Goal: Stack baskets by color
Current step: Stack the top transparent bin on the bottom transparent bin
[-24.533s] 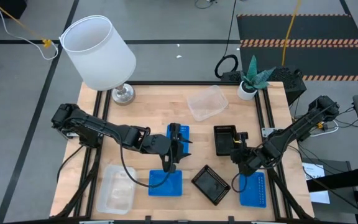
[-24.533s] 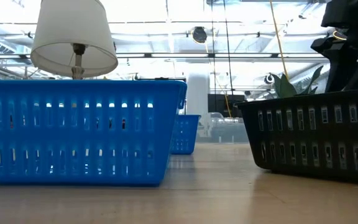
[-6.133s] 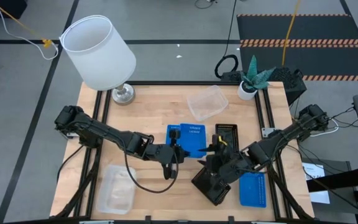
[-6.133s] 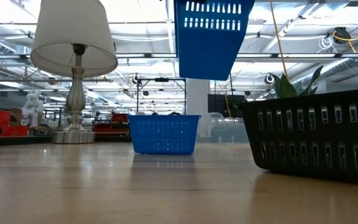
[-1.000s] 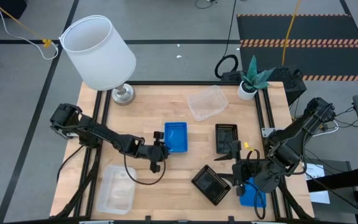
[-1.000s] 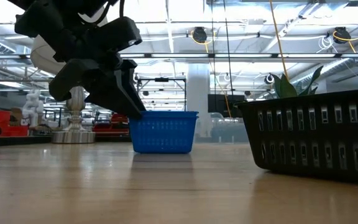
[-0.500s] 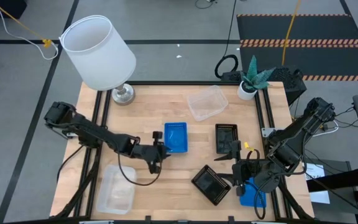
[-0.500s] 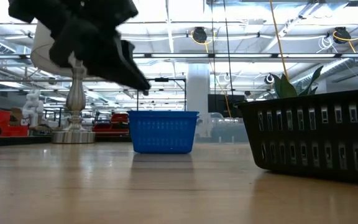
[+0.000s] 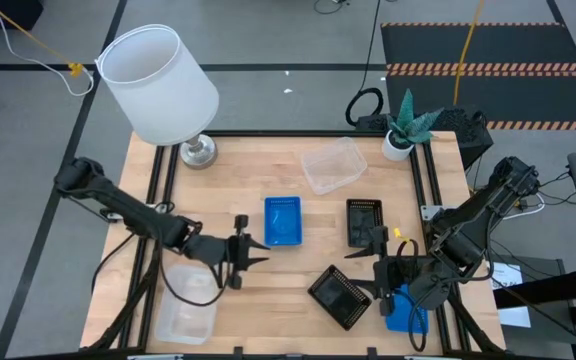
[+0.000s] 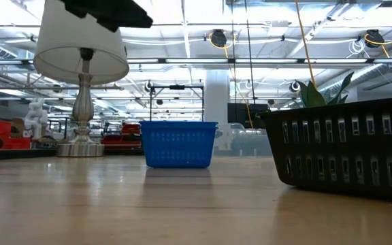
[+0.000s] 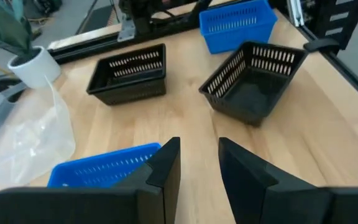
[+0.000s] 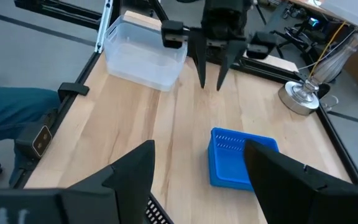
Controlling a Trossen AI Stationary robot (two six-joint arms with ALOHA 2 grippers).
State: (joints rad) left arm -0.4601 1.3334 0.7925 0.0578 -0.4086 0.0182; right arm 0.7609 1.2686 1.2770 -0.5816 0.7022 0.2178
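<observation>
A blue basket sits flat on the table's middle; I cannot tell whether it is one basket or several nested. My left gripper hangs open and empty to its left, above the table. One black basket stands right of the blue one, and another lies askew near the front. A further blue basket lies at the front right, partly under my right arm. My right gripper hovers open and empty above the two black baskets. Clear baskets rest at the far middle and the front left.
A white lamp stands at the far left corner, its base on the table. A small potted plant stands at the far right corner. Bare wood lies between the blue basket and the front edge.
My left gripper has drawn back from the blue basket toward the table's left edge and risen, leaving the low view's middle for its top edge. It stays open and empty. The blue basket has kept its place.
</observation>
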